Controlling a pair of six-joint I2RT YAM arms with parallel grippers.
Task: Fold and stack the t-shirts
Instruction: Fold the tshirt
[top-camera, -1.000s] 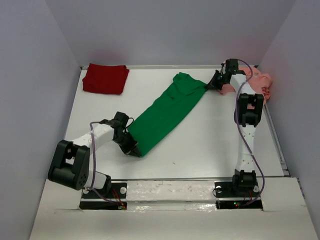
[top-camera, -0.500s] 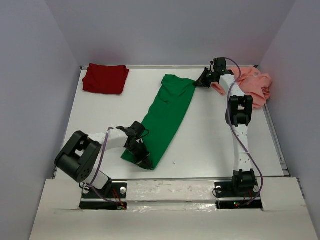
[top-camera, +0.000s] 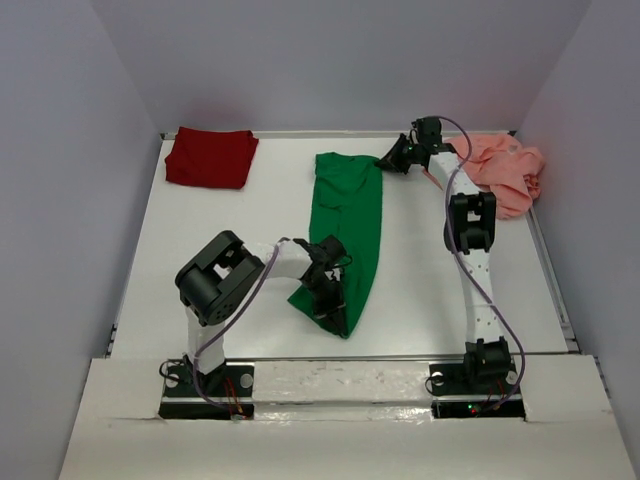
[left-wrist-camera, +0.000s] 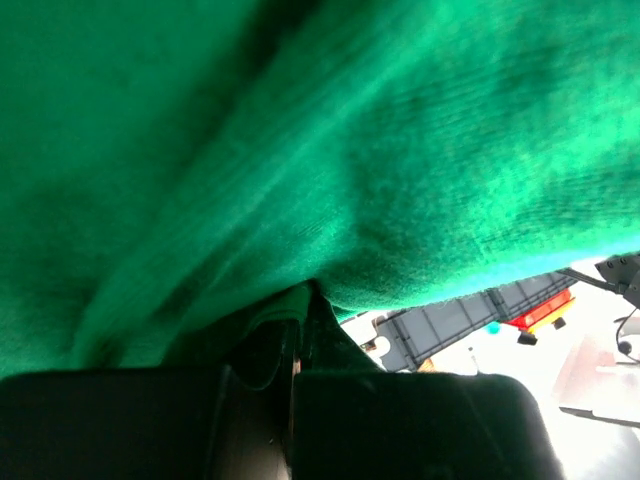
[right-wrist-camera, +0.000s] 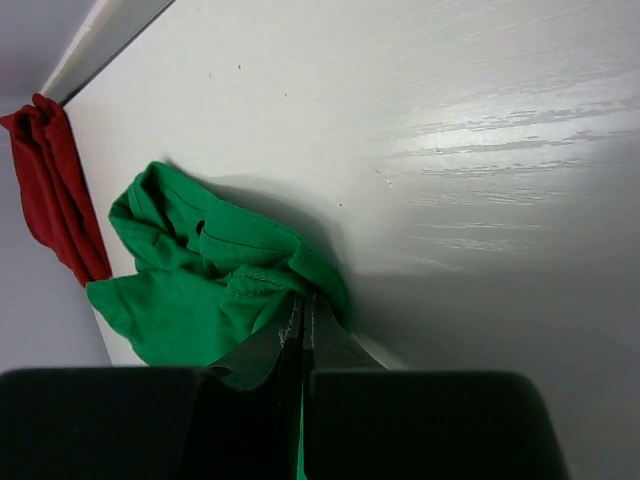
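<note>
T-shirts lie in three places on the white table (top-camera: 200, 250).

1. Upper left of the overhead view: the red t-shirt (top-camera: 210, 157) lies as a compact, roughly rectangular pad near the far left corner. It is well apart from both arms.

2. Lower centre: the left arm is folded at the elbow and reaches right to the lower end of the green t-shirt (top-camera: 352, 210). The left claw (top-camera: 336, 312) is clenched on that end. In the left wrist view, green cloth (left-wrist-camera: 330, 150) fills nearly the whole frame. The claw (left-wrist-camera: 300, 305) has its fingers pressed together with a fold of cloth pinched between them.

3. Centre: the green t-shirt is stretched into a long, narrow strip. It runs from the upper centre of the frame down to the lower centre and is gripped at both ends.

4. Upper centre right: the right claw (top-camera: 392, 160) is clamped on the upper right corner of the green t-shirt. In the right wrist view, the fingertips (right-wrist-camera: 302, 322) meet on bunched green fabric (right-wrist-camera: 190, 285) with a stitched hem showing. The red t-shirt (right-wrist-camera: 55, 190) sits at the left edge of that view.

5. Upper right: the pink t-shirt (top-camera: 512, 170) lies in a crumpled heap against the right edge of the table. The right arm crosses in front of its left side.
</note>
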